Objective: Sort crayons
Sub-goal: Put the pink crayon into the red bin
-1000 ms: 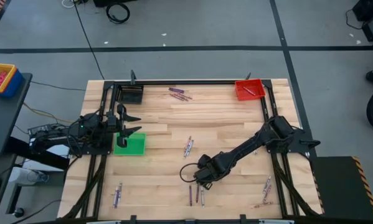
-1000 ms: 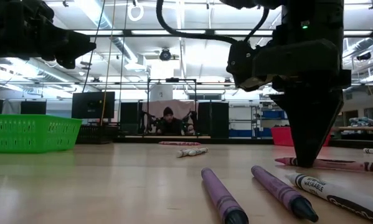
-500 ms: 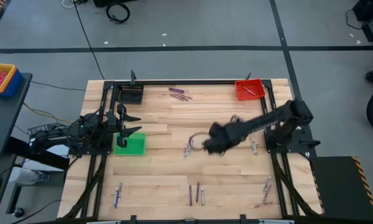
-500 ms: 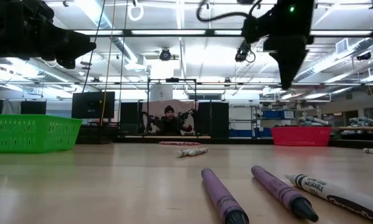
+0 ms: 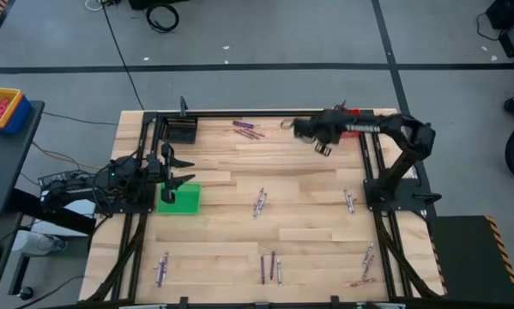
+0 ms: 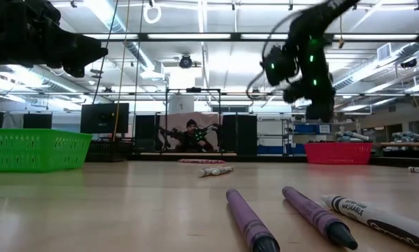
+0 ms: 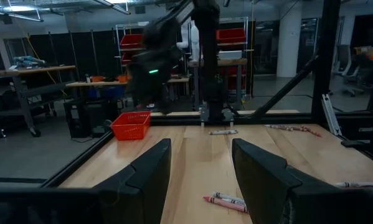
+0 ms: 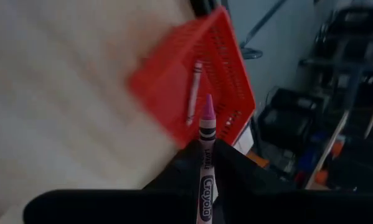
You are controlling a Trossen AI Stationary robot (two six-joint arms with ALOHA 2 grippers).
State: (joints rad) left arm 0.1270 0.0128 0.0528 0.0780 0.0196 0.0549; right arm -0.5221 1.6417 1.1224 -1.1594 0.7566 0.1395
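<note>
My right gripper is shut on a pink crayon and hangs in the air at the table's far right, beside the red bin. In the low view it shows high up. One crayon lies in the red bin. Other crayons lie flat on the table: purple ones at the far edge, some mid-table, some near the front edge. My left gripper waits open by the green bin, its fingers apart. My right gripper pinches the pink crayon's labelled body between its two fingers. The crayon lies along the fingers, with its pointed tip sticking out ahead of them. It is lifted clear of the table.
A black bin stands at the far left corner. More crayons lie at the near left, near right and right side. Three crayons lie close in the low view. A dark frame borders the table.
My right gripper has risen from the crayons by the near edge and swung fast toward the far right, over to the red bin, turning as it went. The pink crayon that lay by its fingers has left the table with it.
</note>
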